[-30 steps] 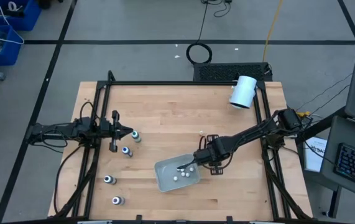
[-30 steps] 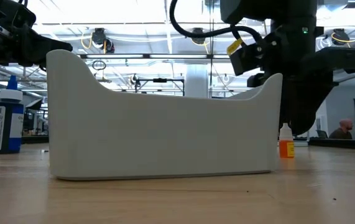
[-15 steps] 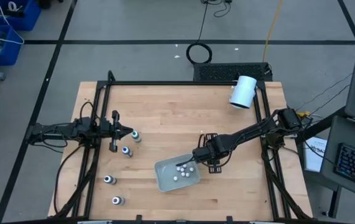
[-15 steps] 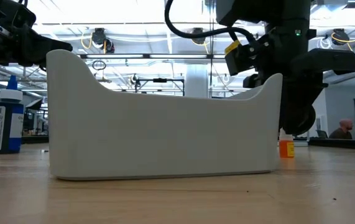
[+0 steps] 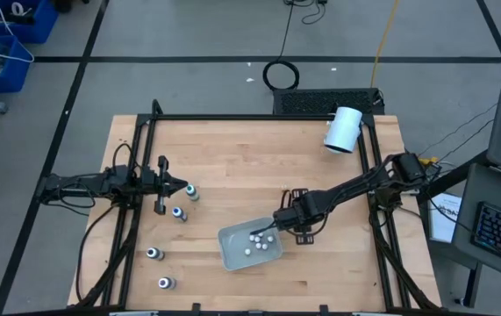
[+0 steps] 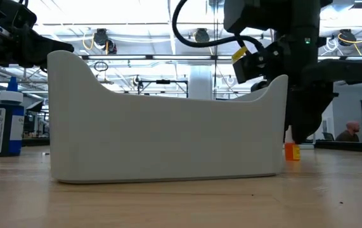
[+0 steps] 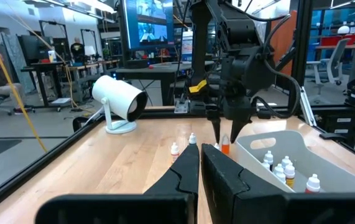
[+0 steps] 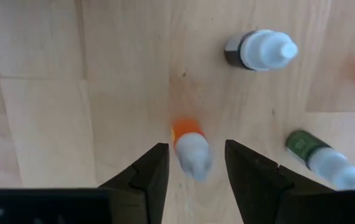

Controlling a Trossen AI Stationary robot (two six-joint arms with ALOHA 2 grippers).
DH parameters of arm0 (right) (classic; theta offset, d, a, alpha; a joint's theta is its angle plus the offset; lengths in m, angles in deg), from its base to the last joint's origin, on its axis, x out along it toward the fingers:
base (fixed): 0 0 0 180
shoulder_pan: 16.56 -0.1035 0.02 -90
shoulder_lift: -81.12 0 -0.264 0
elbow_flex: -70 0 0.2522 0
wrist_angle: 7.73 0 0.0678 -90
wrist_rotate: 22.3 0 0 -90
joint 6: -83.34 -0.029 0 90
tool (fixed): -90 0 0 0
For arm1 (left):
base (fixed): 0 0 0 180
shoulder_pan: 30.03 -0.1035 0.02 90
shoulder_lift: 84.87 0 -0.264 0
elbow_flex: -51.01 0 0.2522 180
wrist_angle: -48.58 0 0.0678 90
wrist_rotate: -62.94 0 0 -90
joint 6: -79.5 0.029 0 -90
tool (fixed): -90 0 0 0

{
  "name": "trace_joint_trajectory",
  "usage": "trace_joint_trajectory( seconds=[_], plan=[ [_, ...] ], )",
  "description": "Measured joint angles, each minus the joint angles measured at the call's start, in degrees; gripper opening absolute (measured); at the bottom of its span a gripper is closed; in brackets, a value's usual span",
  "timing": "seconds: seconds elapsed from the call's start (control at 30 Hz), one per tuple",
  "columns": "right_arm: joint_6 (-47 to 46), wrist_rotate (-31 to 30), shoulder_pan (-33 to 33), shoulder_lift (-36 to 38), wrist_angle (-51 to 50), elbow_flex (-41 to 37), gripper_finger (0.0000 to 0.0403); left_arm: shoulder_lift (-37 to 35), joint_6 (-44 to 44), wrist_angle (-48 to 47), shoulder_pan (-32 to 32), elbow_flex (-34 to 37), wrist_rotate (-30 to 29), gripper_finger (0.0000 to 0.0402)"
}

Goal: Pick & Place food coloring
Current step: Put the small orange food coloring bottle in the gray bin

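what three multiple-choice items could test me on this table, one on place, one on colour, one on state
1. Where do the four small dark-bodied bottles with pale tops stand?
A. on the left part of the wooden table, by the left hand
B. inside a tray
C. beside a white cylinder

2. What colour is the body of the tiny pale-capped bottle between the right hand's fingers?
A. green
B. orange
C. blue

3. How does the right hand stand?
A. shut on that bottle
B. shut and empty
C. open

Answers:
1. A: the high view shows all four on bare wood by the left arm.
2. B: the right wrist view shows an orange body.
3. C: the fingers stand apart on either side of the bottle.
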Motion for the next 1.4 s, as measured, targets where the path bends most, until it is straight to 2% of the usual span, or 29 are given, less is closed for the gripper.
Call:
trace_joint_trajectory(
  seconds=[0.37,0.63,0.83,1.0,1.4],
  plan=[
    [-0.8,0.0,0.0,2.9,1.2,0.0,0.0141,0.0,0.0,0.0,0.0,0.0,0.0,0.0026],
    [-1.2,0.1,0.0,3.0,3.5,-3.5,0.0141,0.0,0.0,0.0,0.0,0.0,0.0,0.0026],
    [-1.3,0.3,0.0,3.0,4.2,-3.7,0.0141,0.0,0.0,0.0,0.0,0.0,0.0,0.0026],
    [-1.3,3.0,0.0,3.0,5.3,-3.7,0.0141,0.0,0.0,0.0,0.0,0.0,0.0,0.0026],
    [-1.3,2.7,0.0,3.0,5.3,-3.7,0.013,0.0,0.0,0.0,0.0,0.0,0.0,0.0026]
  ],
)
